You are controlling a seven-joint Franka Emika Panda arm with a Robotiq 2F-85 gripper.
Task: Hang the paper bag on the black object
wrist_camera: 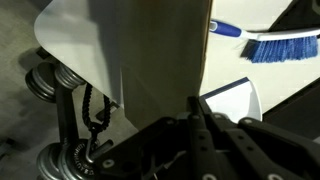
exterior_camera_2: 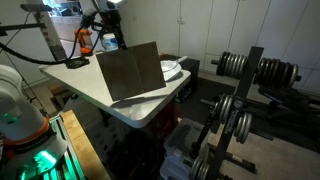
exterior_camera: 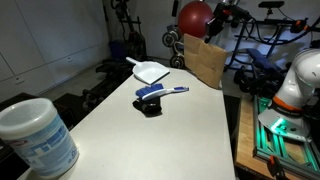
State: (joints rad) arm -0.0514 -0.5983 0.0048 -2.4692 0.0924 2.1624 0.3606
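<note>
Gripping the paper bag [wrist_camera: 150,60] along one edge, the claw [wrist_camera: 200,108] is showing its fingers drawn tight together on the brown sheet in the wrist view, so it is looking clamped on the bag. In both exterior views the bag is hanging flat and nearly upright at the end of the white worktop [exterior_camera: 130,140]; whether its lower edge is touching the surface I cannot tell. In an exterior view the white dustpan [exterior_camera: 150,72] is lying at about 9 o'clock from the bag, near it but apart. A blue brush [exterior_camera: 165,92] is resting across a small black block [exterior_camera: 150,107], at about 7 o'clock from the bag and well apart from it. A white tub [exterior_camera: 35,140] is standing at the near corner. In an exterior view a black weight rack [exterior_camera_2: 235,110] is standing on the floor, at 4 o'clock from the bag.
</note>
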